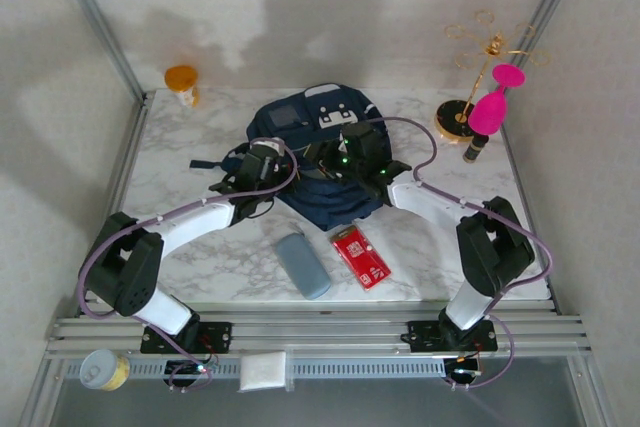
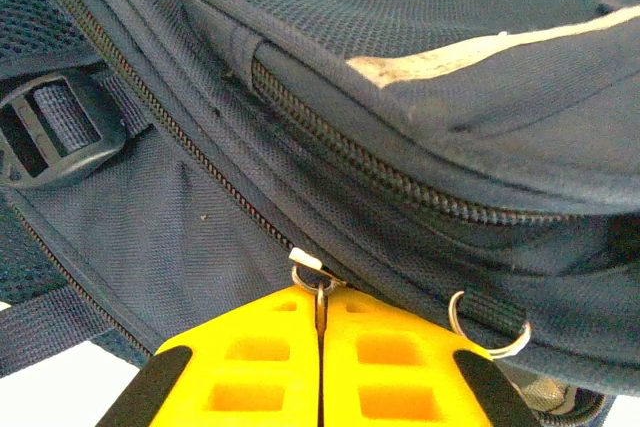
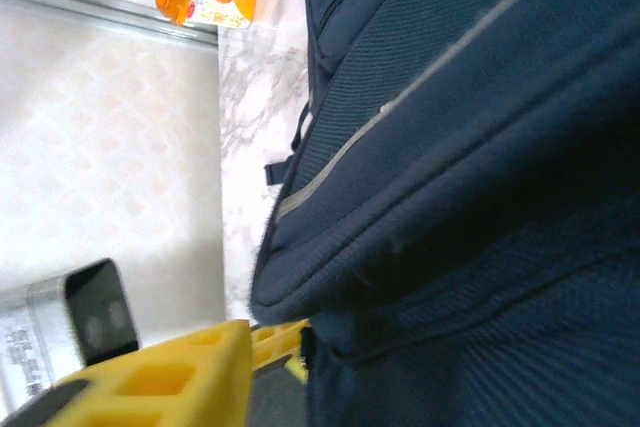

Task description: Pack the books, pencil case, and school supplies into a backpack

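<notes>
1. At the middle of the surface, toward its far half, the backpack lies flat with both arms reaching over it.
2. Left tool: both yellow fingers are pressed together, clamping the thin metal zip pull of the backpack's zip. A metal ring hangs from the seam just to the right of this grip, and a dark strap buckle lies to its left.
3. Right tool: it sits against the far right part of the backpack. The right wrist view shows both yellow fingers beside the navy fabric. Whether this tool holds anything cannot be told.
4. Pencil case: it lies on the bare surface near the front edge, between the two arms and apart from the backpack.
5. Red packet: it lies just right of the pencil case, not touching it, tilted to the front edge.
6. Open room: the left half of the surface is bare marble apart from the left arm and an orange-lidded cup at the far left corner.
7. Far right corner: a gold stand and a pink object crowd that edge, well apart from the backpack.
</notes>
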`<action>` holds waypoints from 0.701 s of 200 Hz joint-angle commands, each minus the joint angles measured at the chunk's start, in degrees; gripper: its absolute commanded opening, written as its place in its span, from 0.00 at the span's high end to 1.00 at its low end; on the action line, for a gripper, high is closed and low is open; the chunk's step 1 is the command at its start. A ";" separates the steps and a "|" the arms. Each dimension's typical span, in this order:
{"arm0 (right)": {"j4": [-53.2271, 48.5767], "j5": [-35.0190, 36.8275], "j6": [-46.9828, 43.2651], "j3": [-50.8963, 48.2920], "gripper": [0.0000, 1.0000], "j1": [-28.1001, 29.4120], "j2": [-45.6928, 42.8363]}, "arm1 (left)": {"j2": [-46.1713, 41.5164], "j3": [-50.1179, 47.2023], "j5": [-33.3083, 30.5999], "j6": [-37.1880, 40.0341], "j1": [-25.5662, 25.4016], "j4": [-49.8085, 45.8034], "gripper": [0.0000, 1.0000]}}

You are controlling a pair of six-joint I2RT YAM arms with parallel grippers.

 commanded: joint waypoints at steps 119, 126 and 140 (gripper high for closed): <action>-19.14 -13.47 -20.28 13.68 1.00 -12.63 -1.70 | -2.96 8.66 -8.16 0.34 4.19 -20.30 1.00; -20.30 -12.54 -20.85 13.89 1.00 -12.88 -1.68 | -3.21 8.74 -8.32 1.49 4.73 -20.27 1.00; -19.90 -12.71 -21.04 12.92 1.00 -13.36 -1.92 | -2.98 8.27 -7.10 3.29 7.05 -19.33 1.00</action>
